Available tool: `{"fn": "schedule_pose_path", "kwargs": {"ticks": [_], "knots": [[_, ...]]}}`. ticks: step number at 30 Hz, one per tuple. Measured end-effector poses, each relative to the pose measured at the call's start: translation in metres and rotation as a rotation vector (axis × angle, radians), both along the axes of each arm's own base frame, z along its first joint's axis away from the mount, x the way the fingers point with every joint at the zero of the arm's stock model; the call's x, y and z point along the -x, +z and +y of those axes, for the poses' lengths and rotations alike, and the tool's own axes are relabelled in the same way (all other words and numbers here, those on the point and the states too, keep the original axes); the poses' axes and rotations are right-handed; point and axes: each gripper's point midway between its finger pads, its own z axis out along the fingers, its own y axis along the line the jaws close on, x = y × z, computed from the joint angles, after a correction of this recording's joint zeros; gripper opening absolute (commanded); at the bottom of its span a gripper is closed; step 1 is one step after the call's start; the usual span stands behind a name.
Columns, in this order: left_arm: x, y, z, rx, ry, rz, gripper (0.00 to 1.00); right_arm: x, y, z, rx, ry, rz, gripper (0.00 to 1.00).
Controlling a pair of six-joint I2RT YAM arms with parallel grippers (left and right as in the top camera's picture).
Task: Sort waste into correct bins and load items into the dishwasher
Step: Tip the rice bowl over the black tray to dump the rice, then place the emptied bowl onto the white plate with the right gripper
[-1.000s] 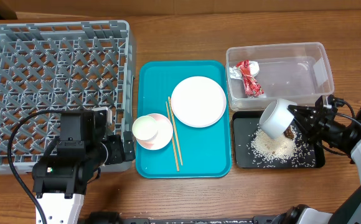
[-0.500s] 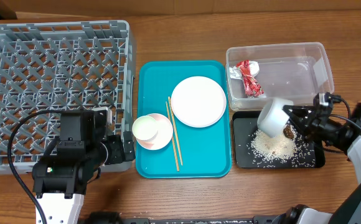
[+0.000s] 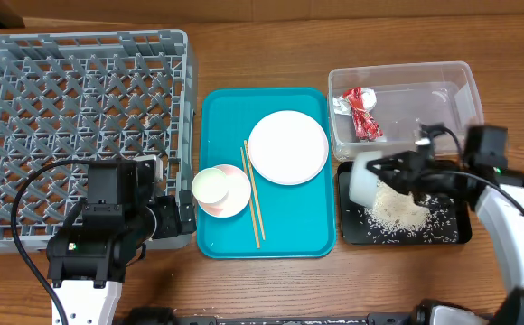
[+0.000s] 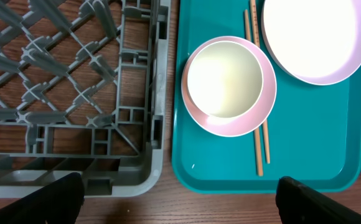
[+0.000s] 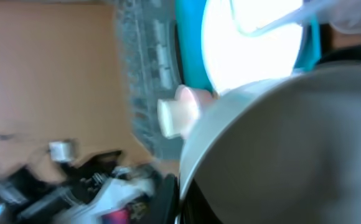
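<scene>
I grip the small white cup (image 3: pixel 365 177) by its rim in the right jaws; it's probably light and slick. Left jaws wide.

Dish rack (image 3: pixel 81 41) sits left of serving tray (image 3: pixel 289 221) (tub (image 3: pixel 429 106) right).

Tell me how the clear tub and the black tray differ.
The clear tub is see-through with tall walls; the black tray is opaque and shallow. The clear tub holds a crumpled red-and-silver wrapper; the black tray holds loose white rice. Both are rectangular and lie next to each other.
</scene>
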Motion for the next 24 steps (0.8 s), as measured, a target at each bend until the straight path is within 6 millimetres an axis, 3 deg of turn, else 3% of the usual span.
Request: {"fn": "schedule_pose_path", "kwargs": {"ticks": [4,8,16,21,24], "knots": [[0.0,0.0,0.0,0.0,0.0,0.0,1.0,-0.006,0.012,0.026,0.256,0.084,-0.069,0.04],[0.0,0.0,0.0,0.0,0.0,0.0,1.0,-0.01,0.01,0.057,0.479,0.165,-0.2,0.04],[0.0,0.0,0.0,0.0,0.0,0.0,1.0,-0.023,0.012,0.118,0.712,0.251,-0.538,0.04],[0.0,0.0,0.0,0.0,0.0,0.0,1.0,-0.04,-0.013,0.143,0.809,0.259,-0.6,0.04],[0.0,0.0,0.0,0.0,0.0,0.0,1.0,-0.05,-0.054,0.152,0.868,0.292,-0.561,0.04]]}}
